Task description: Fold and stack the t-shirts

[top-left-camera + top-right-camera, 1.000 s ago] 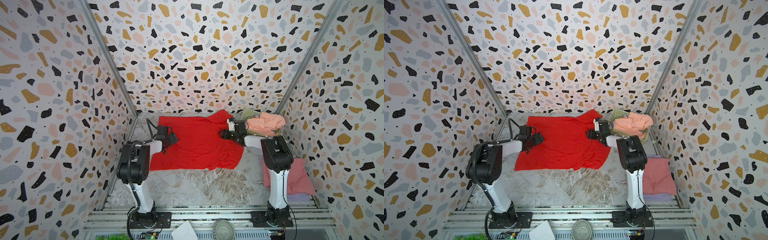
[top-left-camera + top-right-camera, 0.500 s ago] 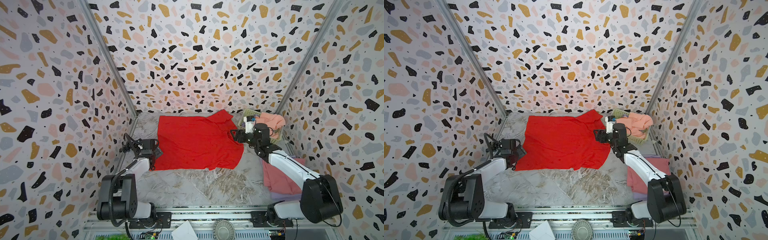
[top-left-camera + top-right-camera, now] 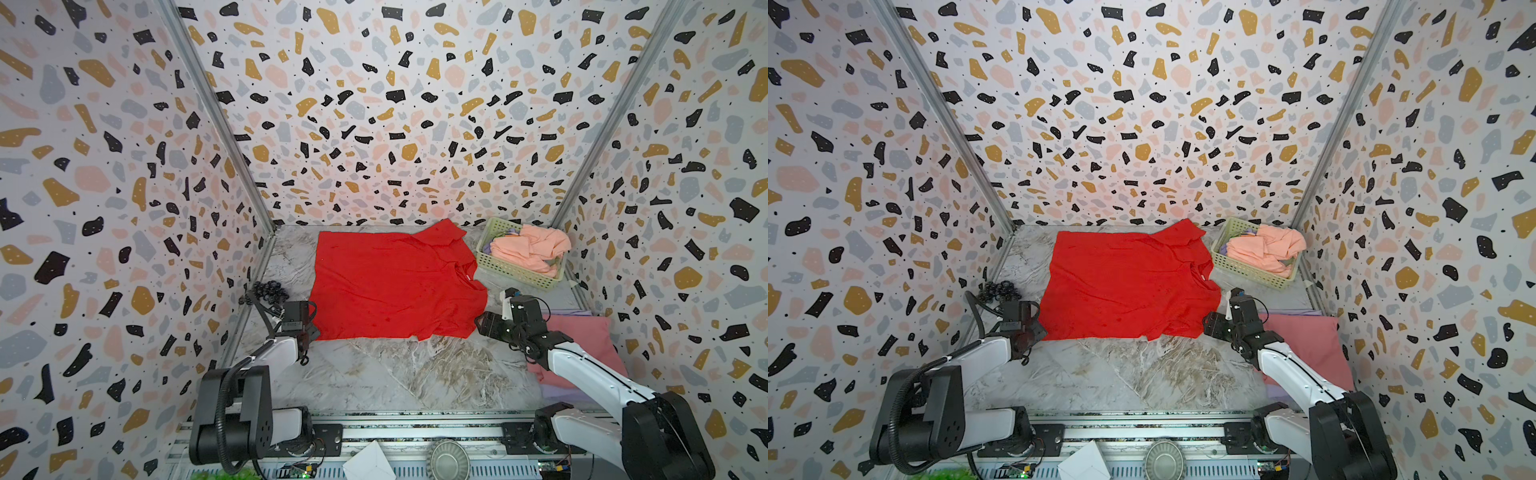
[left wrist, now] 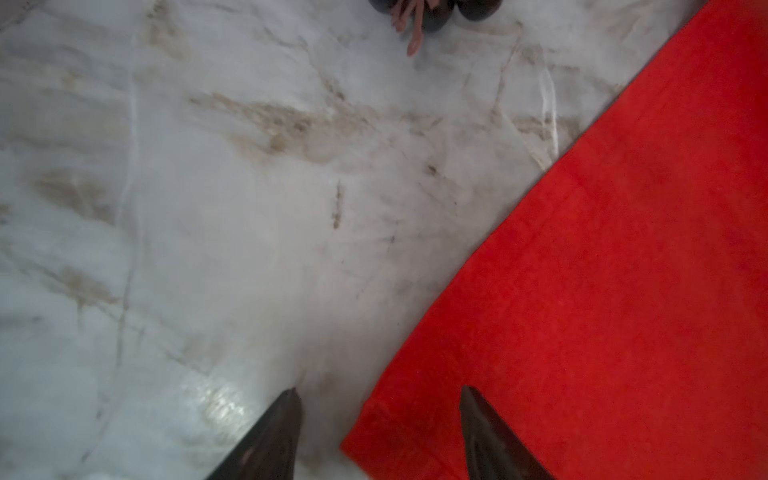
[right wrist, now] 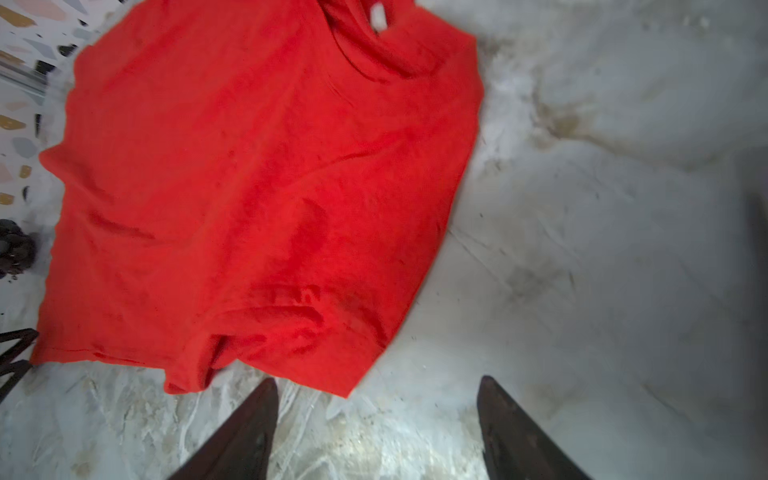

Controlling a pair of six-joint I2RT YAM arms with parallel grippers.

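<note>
Two grippers sit by the red t-shirt (image 3: 395,282): left gripper (image 4: 380,432) open around its corner, maybe touching; right gripper (image 5: 376,419) open, holding nothing.

Colours across the counter
Bright red t-shirt (image 3: 395,286) on grey-white marbled counter (image 3: 395,374); peach-orange shirt (image 3: 530,249) in pale green basket (image 3: 515,276); dusty pink shirt (image 3: 582,336); terrazzo-speckled walls (image 3: 374,104).

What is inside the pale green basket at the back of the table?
The basket holds a crumpled peach-orange shirt piled above its rim. A bit of lavender cloth shows beside it. Anything lower down is covered by the shirt.
</note>
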